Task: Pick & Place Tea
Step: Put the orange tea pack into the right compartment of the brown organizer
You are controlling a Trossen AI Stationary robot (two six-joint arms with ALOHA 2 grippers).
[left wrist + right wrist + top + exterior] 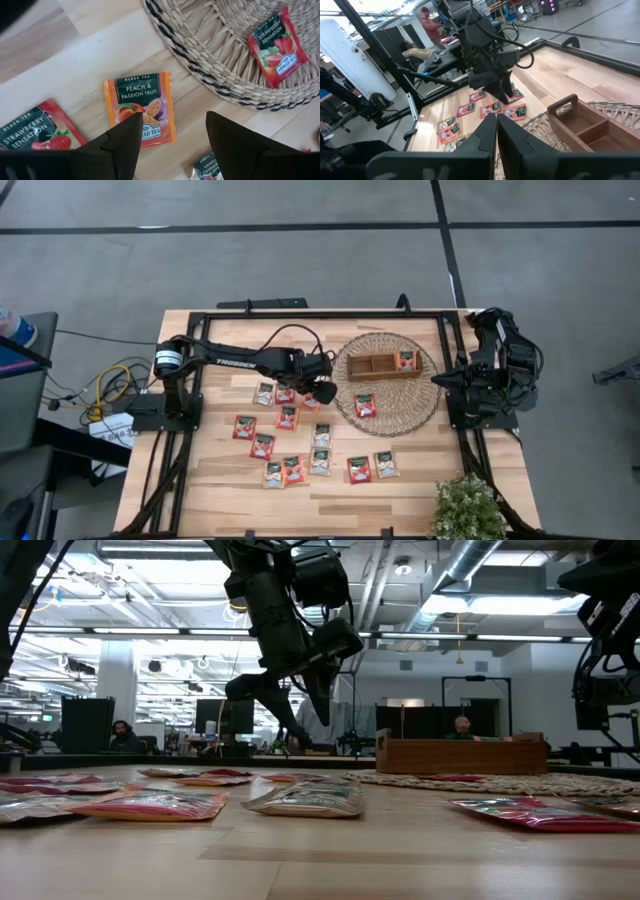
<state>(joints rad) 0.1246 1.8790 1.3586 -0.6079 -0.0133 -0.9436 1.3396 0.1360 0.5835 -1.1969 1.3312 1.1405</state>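
overhead, the left gripper (pixel 318 388) hung above the wooden table (pixel 210 495), just left of the round wicker mat (pixel 420 415), with its fingers (pixel 122 142) spread apart and nothing between them; in the left wrist view an orange peach and passion fruit sachet (pixel 141 106) lay flat on the table straight below the gap between the fingers, apart from them; a red strawberry sachet (pixel 36 129) lay on the table to one side of it, and another red strawberry sachet (pixel 276 44) lay on the weave of the mat; the corner of a further sachet (pixel 207 167) showed between the fingers, its colour hard to tell; in the low view the left gripper was clearly off the table, above the sachets; the rest of the tea (pixel 290 445) was scattered flat over the middle and near part of the table, left of the mat and in front of it, red ones and pale ones mixed, none stacked; the wooden tray (pixel 378 366) stood on the far part of the mat, with a red sachet (pixel 406 360) in its right compartment; the right gripper (pixel 440 381) waited at the right edge of the mat, its fingers (pixel 512 140) pressed together and holding nothing; a small green plant (pixel 467 508) stood at the near right corner of the table.
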